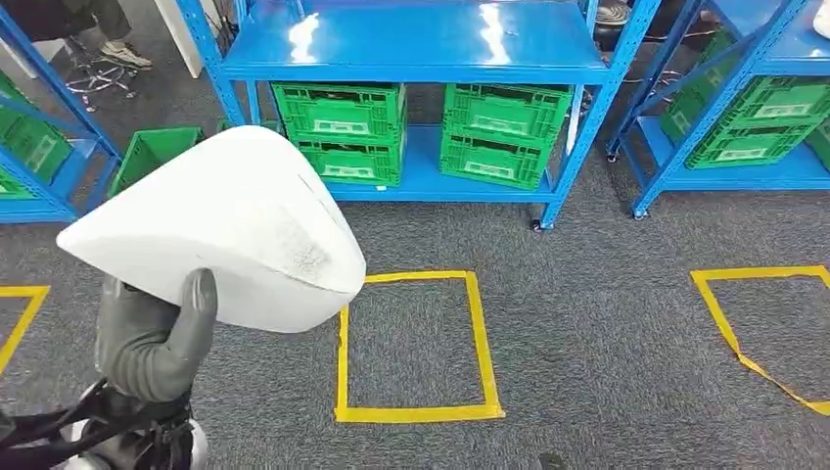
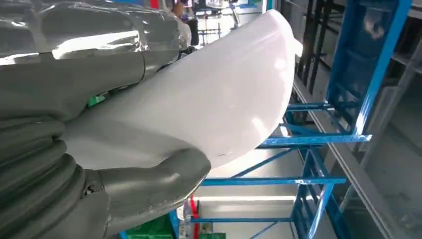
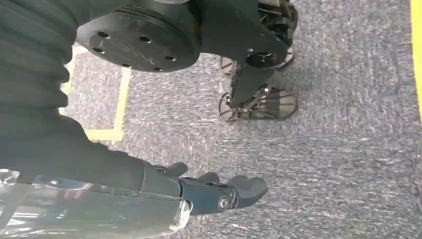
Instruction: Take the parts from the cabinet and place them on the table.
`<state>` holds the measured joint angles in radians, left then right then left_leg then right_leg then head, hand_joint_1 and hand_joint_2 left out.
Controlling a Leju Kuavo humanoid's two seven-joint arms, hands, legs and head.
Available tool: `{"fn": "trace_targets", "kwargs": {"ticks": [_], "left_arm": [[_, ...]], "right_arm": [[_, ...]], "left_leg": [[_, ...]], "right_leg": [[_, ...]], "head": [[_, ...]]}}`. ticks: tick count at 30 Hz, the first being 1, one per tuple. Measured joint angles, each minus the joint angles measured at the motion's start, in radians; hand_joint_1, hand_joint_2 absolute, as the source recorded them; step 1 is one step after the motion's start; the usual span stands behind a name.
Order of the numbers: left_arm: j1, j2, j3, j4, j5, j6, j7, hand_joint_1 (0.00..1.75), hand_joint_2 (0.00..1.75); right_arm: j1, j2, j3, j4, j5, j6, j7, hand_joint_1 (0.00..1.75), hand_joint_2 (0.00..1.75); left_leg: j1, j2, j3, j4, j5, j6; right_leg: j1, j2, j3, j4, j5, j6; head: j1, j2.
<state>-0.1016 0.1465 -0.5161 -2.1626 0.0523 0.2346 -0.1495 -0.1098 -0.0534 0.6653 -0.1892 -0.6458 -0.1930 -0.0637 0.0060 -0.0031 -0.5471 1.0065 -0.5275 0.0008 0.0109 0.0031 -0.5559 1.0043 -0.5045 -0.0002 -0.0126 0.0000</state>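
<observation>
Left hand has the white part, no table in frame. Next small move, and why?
Probably keep the grip and turn to find the table: the left hand holds the large white curved plastic part above grey carpet, facing the blue metal shelving.

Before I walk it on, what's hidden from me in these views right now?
- Left hand: fingers behind the white part, head view; thumb shows.
- Table: not seen.
- Green crates: contents too dark under the blue shelf.
- Right hand: hangs over carpet, seems to hold nothing; fingers partly hidden by its arm.
</observation>
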Motion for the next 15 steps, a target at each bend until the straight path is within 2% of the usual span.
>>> {"fn": "trace_targets", "kwargs": {"ticks": [1,3,4,5,6,7,9,10,11,12,13,15], "left_arm": [[0.0,0.0,0.0,0.0,0.0,0.0,0.0,1.75,1.75],[0.001,0.0,0.001,0.0,0.0,0.0,0.0,1.75,1.75],[0.001,0.0,0.0,0.0,0.0,0.0,0.0,1.75,1.75],[0.002,0.0,0.0,0.0,0.0,0.001,-0.002,1.75,1.75],[0.003,0.0,0.0,-0.001,0.0,0.004,-0.005,1.75,1.75],[0.003,-0.001,0.001,-0.001,0.0,0.005,-0.007,1.75,1.75],[0.008,-0.002,0.002,-0.001,0.0,0.007,-0.009,1.75,1.75],[0.011,-0.002,0.002,-0.001,0.0,0.007,-0.009,1.75,1.75],[0.015,-0.002,0.002,-0.001,0.0,0.008,-0.009,1.75,1.75],[0.017,-0.002,0.002,-0.001,0.0,0.008,-0.009,1.75,1.75],[0.017,-0.002,0.003,-0.001,0.0,0.008,-0.009,1.75,1.75],[0.018,-0.002,0.004,-0.001,-0.002,0.008,-0.009,1.75,1.75]], "right_arm": [[0.001,-0.002,0.0,0.0,0.0,0.0,0.0,0.0,1.75],[0.001,-0.002,0.0,0.0,0.001,0.0,0.0,0.0,1.75],[0.001,-0.001,0.0,0.0,0.006,0.0,-0.003,0.0,1.75],[0.0,-0.001,0.0,0.0,0.009,0.0,-0.005,0.0,1.75],[0.0,-0.003,0.0,0.0,0.013,-0.002,-0.007,0.0,1.75],[0.001,-0.004,0.0,0.0,0.018,-0.002,-0.007,0.0,1.75],[0.001,-0.005,0.0,0.0,0.019,-0.002,-0.007,0.0,1.75],[0.002,-0.007,0.0,0.0,0.021,-0.002,-0.007,0.0,1.75],[0.003,-0.006,0.0,0.0,0.021,-0.002,-0.007,0.0,1.75],[0.004,-0.006,0.0,0.0,0.021,-0.002,-0.007,0.0,1.75],[0.003,-0.006,0.0,0.0,0.023,-0.002,-0.007,0.0,1.75],[0.002,-0.007,0.0,0.0,0.024,-0.002,-0.007,0.0,1.75]], "left_leg": [[-0.001,0.0,0.0,0.0,-0.001,-0.001],[-0.002,0.0,0.003,0.0,0.0,0.0],[-0.011,0.0,0.002,0.006,-0.003,0.011],[-0.007,0.0,0.004,-0.003,0.002,0.021],[0.0,0.002,0.01,-0.017,0.011,0.029],[0.0,0.003,0.013,-0.02,0.012,0.031],[0.0,0.004,0.012,-0.02,0.012,0.035],[-0.001,0.003,0.012,-0.02,0.011,0.036],[-0.001,0.003,0.013,-0.019,0.01,0.037],[-0.001,0.001,0.015,-0.019,0.008,0.035],[-0.001,-0.001,0.018,-0.019,0.006,0.033],[0.0,-0.005,0.03,-0.018,-0.003,0.026]], "right_leg": [[0.0,0.0,0.001,-0.001,-0.004,-0.024],[-0.001,0.0,0.004,-0.002,0.003,-0.023],[-0.004,0.0,0.009,-0.017,0.011,-0.008],[-0.007,-0.001,0.011,-0.019,0.013,0.016],[-0.008,0.001,0.008,-0.015,0.006,0.021],[-0.008,0.001,-0.002,0.011,-0.014,0.025],[-0.013,0.001,-0.07,0.154,-0.088,0.031],[-0.014,0.001,-0.106,0.228,-0.117,0.033],[-0.014,0.0,-0.134,0.281,-0.126,0.034],[-0.016,0.0,-0.136,0.279,-0.107,0.035],[-0.018,0.0,-0.119,0.235,-0.067,0.033],[-0.02,0.0,-0.052,0.081,0.027,0.029]], "head": [[0.0,0.0],[0.004,0.0],[0.006,0.0],[0.005,0.0],[0.003,0.0],[0.007,0.0],[0.013,0.0],[0.013,0.0],[0.015,0.0],[0.015,0.0],[0.016,0.0],[0.017,0.0]]}}
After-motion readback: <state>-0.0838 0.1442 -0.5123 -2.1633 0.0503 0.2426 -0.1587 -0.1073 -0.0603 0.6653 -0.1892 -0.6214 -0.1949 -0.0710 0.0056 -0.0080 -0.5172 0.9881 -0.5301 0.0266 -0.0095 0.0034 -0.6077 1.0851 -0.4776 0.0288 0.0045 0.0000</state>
